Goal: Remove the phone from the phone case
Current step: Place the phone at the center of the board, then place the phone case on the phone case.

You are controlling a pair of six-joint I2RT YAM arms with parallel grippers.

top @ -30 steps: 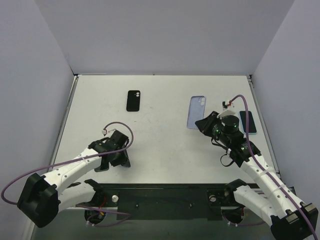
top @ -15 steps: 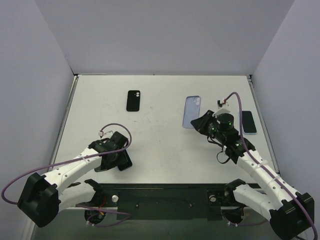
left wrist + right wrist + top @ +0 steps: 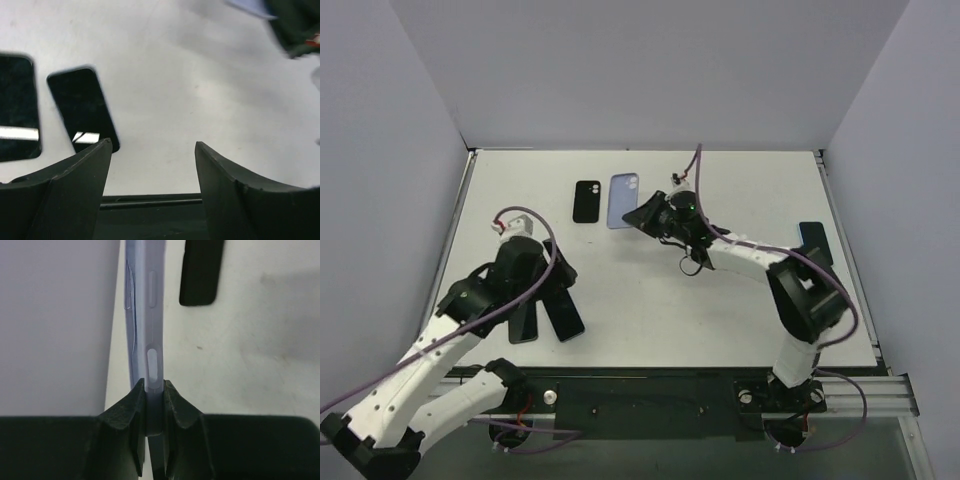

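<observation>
My right gripper (image 3: 645, 212) (image 3: 154, 385) is shut on the edge of a lavender phone case (image 3: 623, 198) (image 3: 152, 315) and holds it roughly flat, raised, at the back middle of the table. I cannot tell whether a phone sits in it. A black phone-shaped piece with a camera cutout (image 3: 587, 201) (image 3: 201, 271) lies just left of it. My left gripper (image 3: 152, 145) (image 3: 528, 285) is open and empty, raised over the near left. Two black phones (image 3: 524, 322) (image 3: 564, 314) lie below it, seen at the left in the left wrist view (image 3: 17, 107) (image 3: 82, 107).
A dark phone with a blue edge (image 3: 811, 240) lies near the table's right edge. The black front rail (image 3: 650, 390) (image 3: 150, 210) runs along the near edge. Grey walls close in the table on three sides.
My right arm swung left across the table, carrying the lavender case from the right side to beside the black piece at the back. My left arm rose away from the two black phones.
</observation>
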